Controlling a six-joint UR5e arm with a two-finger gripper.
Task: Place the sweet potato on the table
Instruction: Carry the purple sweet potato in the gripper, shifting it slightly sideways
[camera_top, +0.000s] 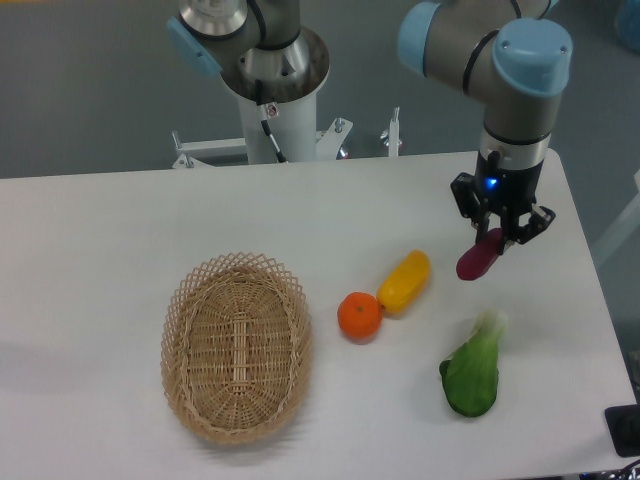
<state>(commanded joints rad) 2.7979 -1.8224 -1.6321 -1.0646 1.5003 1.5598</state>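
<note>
Overhead, end effector (497, 238) grasping sweet potato (477, 257); white table (120, 230) before grey floor (90, 90).

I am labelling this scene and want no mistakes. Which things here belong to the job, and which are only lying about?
Belong to the job:
- sweet potato, held in the gripper
- table

Only lying about:
- wicker basket
- orange
- yellow fruit
- green vegetable
</note>
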